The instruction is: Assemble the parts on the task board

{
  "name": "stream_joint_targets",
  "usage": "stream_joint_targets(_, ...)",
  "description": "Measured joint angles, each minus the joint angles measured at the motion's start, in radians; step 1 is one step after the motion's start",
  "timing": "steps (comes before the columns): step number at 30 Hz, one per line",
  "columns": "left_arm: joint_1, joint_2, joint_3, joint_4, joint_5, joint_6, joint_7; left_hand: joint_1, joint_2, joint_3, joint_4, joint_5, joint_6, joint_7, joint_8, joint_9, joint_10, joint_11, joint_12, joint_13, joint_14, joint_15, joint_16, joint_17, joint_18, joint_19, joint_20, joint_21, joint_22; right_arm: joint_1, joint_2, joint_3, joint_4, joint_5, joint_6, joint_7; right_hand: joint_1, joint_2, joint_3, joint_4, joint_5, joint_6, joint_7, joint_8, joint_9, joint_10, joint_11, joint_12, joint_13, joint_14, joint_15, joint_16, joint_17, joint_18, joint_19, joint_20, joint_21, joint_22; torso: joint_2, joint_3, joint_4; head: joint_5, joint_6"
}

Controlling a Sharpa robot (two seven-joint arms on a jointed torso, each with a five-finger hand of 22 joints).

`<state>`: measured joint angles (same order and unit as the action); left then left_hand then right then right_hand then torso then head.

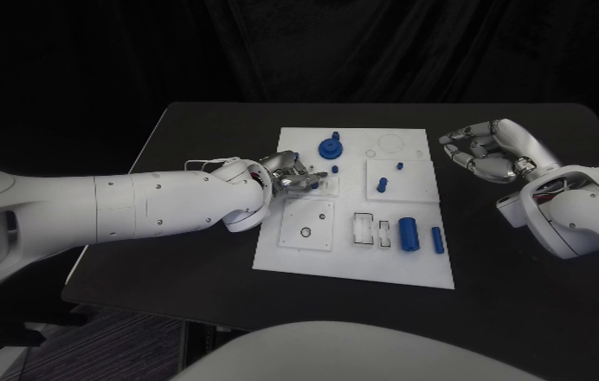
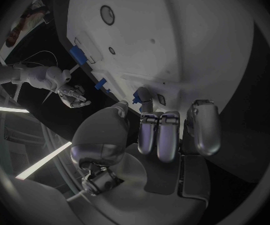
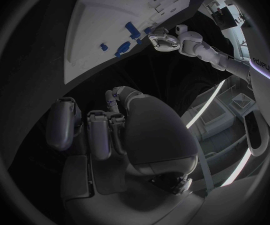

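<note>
Centrally, white task board (image 1: 412,268) with scattered small blue parts (image 1: 408,233).

White arms (image 1: 138,203), silver hands with jointed fingers (image 2: 157,135).

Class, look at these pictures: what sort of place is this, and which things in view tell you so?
Probably a robotics lab or test bench: a black table before dark curtains, a white task board with small blue parts, and two white robot arms with silver hands, left hand and right hand.
</note>
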<state>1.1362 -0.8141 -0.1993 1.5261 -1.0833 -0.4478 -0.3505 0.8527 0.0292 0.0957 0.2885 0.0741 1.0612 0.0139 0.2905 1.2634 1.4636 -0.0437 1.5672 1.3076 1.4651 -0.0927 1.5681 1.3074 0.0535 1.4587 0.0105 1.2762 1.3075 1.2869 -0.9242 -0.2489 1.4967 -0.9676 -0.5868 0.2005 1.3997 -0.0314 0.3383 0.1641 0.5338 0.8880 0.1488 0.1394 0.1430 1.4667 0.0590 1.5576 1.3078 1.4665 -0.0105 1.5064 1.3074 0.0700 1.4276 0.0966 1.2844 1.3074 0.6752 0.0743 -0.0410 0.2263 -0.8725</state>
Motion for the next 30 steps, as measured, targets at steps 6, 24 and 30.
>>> stream_joint_targets(6,0.0,0.0,0.0,0.0,0.0,0.001,-0.001,-0.024,0.024,-0.07,0.004,-0.008,-0.028,0.002,0.046,0.045,0.0,0.0,0.0,0.0,0.0,0.0,0.0,0.0,0.0,0.0,0.0,0.008,0.0,0.0,0.0,0.0,0.0,0.0,0.0,0.0,0.0,0.0,0.0,0.0,0.0,0.0,0.0,0.0,0.0,0.0,0.0,0.0,0.0,0.0,0.0,0.0,0.0,0.0,0.0,0.0,0.0,0.0,0.0,0.0002,0.0,0.0,0.0)
stream_joint_targets(24,-0.002,-0.001,-0.002,-0.006,0.0,-0.001,0.028,-0.099,0.099,-0.202,0.005,-0.013,-0.06,0.006,0.152,0.046,0.0,0.0,0.0,0.0,0.0,0.0,0.0,0.0,0.0,0.004,0.004,0.013,0.0,-0.001,0.0,0.0,0.0,0.0,0.0,0.0,0.0,0.0,0.0,0.0,0.0,0.0,0.0,0.0,0.0,0.0,0.0,0.0,0.0,0.0,0.0,0.0,0.0,0.0,0.0,0.0,0.0,0.0,0.001,0.0005,0.0005,0.0,0.0)
stream_joint_targets(30,-0.005,-0.002,-0.004,-0.01,0.007,-0.006,0.047,-0.1,0.109,-0.214,0.005,-0.013,-0.052,0.002,0.174,0.046,0.0,0.0,0.0,0.0,0.0,0.0,0.0,0.0,0.0,0.004,0.004,0.013,0.0,-0.001,-0.001,0.0,0.0,0.0,0.001,0.0,0.0,0.0,0.0,0.0,0.0,0.0,0.0,0.0,0.0,0.0,0.0,0.0,0.0,0.0,0.0,0.0,0.0,0.0,0.0,0.0,0.0,0.001,0.001,0.0006,0.0008,-0.001,0.0)
